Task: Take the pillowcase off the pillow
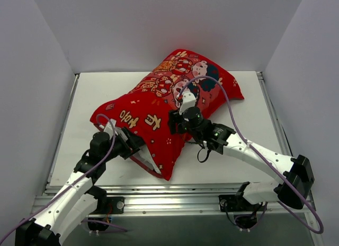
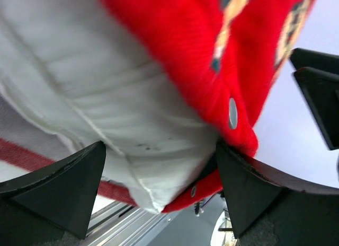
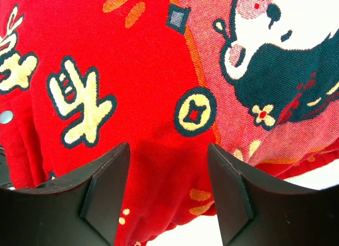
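The red pillowcase (image 1: 159,105), printed with two cartoon children and gold characters, lies diagonally on the table with the pillow inside. Its open end points to the near left. My left gripper (image 1: 128,142) is at that opening. In the left wrist view it (image 2: 159,166) is open, with a white corner of the pillow (image 2: 106,87) between the fingers and the red case edge (image 2: 185,39) with a metal snap (image 2: 233,112) on the right. My right gripper (image 1: 175,121) is against the case's near right side. It (image 3: 167,166) is open, with red fabric (image 3: 148,71) bulging between the fingers.
The white table (image 1: 95,92) is boxed in by white walls on the left, back and right. An aluminium rail (image 1: 175,193) runs along the near edge by the arm bases. Purple cables loop over both arms.
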`<act>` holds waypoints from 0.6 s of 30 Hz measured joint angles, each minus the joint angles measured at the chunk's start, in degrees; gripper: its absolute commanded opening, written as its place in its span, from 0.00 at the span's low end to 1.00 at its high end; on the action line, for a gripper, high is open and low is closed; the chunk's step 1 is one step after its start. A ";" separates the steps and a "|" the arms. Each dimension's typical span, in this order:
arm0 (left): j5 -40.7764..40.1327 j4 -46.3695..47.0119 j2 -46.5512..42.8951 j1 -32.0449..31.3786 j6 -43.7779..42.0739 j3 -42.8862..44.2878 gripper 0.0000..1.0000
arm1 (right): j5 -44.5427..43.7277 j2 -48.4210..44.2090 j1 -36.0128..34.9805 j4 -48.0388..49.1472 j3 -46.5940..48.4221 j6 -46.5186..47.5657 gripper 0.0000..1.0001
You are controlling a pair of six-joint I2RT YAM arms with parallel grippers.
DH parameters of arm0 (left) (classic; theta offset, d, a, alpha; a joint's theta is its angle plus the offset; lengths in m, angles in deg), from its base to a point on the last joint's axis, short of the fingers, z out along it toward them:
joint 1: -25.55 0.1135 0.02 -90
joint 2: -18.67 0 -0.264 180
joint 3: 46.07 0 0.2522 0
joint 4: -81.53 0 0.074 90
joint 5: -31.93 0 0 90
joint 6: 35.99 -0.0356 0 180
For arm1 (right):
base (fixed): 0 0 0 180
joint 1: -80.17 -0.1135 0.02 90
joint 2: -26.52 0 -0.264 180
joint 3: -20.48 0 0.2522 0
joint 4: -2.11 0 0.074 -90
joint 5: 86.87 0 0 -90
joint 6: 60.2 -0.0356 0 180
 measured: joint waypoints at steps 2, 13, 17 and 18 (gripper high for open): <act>0.02 2.01 0.09 -0.20 0.90 -0.39 0.94 | -0.02 -0.04 -0.02 0.00 0.00 0.00 0.56; -1.38 5.42 8.76 -3.91 1.92 -0.81 0.94 | -0.02 -0.04 -0.85 0.02 -0.07 0.17 0.58; -4.15 5.16 10.40 -5.68 2.03 -0.22 0.94 | 0.00 -0.28 -0.85 0.02 -0.83 0.22 0.59; -4.72 5.42 10.97 -6.08 2.10 -0.22 0.94 | 0.00 -0.28 -0.90 0.07 -1.01 0.24 0.59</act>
